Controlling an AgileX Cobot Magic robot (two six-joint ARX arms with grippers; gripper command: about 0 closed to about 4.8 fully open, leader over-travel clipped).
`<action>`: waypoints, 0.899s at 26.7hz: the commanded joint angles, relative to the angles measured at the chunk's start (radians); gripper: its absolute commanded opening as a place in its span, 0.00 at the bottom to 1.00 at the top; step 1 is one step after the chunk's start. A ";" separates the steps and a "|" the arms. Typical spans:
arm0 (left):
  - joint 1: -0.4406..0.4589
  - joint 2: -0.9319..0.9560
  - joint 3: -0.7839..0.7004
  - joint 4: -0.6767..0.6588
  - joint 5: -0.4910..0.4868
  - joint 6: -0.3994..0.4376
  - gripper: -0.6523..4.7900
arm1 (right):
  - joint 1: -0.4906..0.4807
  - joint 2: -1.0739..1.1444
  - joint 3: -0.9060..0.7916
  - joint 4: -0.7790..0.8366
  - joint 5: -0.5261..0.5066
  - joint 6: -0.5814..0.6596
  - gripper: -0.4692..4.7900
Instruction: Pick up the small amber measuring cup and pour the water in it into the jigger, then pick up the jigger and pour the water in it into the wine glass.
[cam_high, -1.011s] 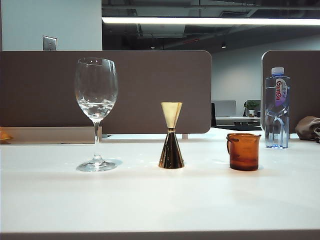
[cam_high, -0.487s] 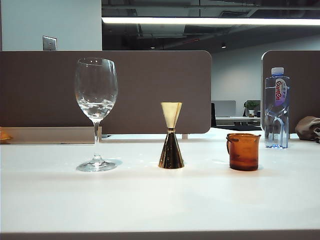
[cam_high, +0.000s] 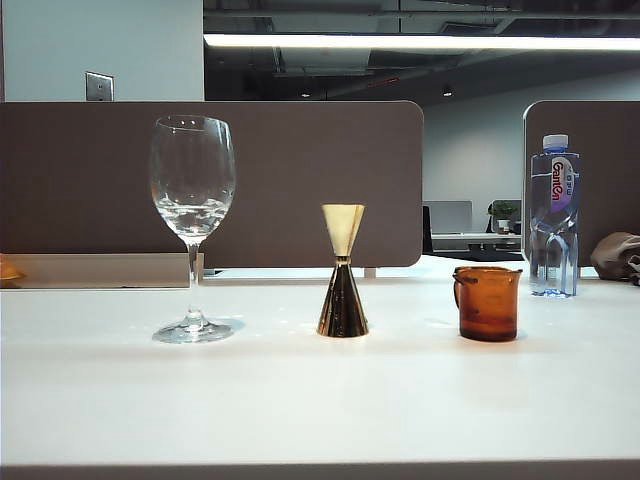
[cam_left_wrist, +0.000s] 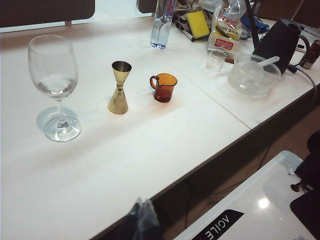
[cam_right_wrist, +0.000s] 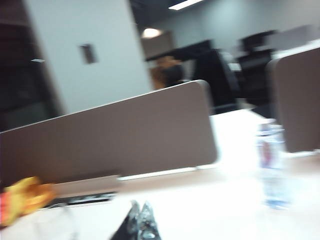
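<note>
Nothing shifted on the table since a second ago in the exterior view: same places for glass, jigger and cup, no arm in sight there.

Left gripper (cam_left_wrist: 142, 212) at the near edge of its wrist view, dark fingertips pressed together, holding nothing, poised back over the table's front edge, well apart from the vessels. Right gripper (cam_right_wrist: 140, 217) likewise closed and empty, tips meeting in a point; its view blurred, aimed level across the table (cam_right_wrist: 210, 200) toward the grey partition (cam_right_wrist: 110, 135) and a smeared water bottle (cam_right_wrist: 272, 165).

Farther out from the left gripper: wine glass (cam_left_wrist: 55, 85) upright, a little water in the bowl; beside it the jigger (cam_left_wrist: 119, 87) standing on its wider cone; just beyond, apart from it, the small amber measuring cup (cam_left_wrist: 164, 87), handle turned toward the jigger. Same row in the exterior view: wine glass (cam_high: 192, 225), jigger (cam_high: 343, 270), small amber measuring cup (cam_high: 487, 302).

Behind the cup, the water bottle (cam_high: 553, 215) with a label reading roughly "GanTen", vertical. Low in the left wrist view, "AGILE" upside down on a white base panel (cam_left_wrist: 250, 210). Red-and-white print on a plastic bag (cam_left_wrist: 223, 30), too small to read.
</note>
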 joint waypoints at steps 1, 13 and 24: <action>0.002 0.001 0.004 0.012 0.003 0.001 0.12 | -0.002 0.087 0.206 -0.307 0.107 -0.109 0.09; 0.002 0.001 0.004 0.012 0.003 0.001 0.12 | -0.005 0.591 0.631 -0.564 -0.002 -0.216 0.09; 0.003 0.001 0.004 0.012 0.003 0.000 0.12 | 0.064 0.902 0.395 -0.138 -0.093 -0.250 0.09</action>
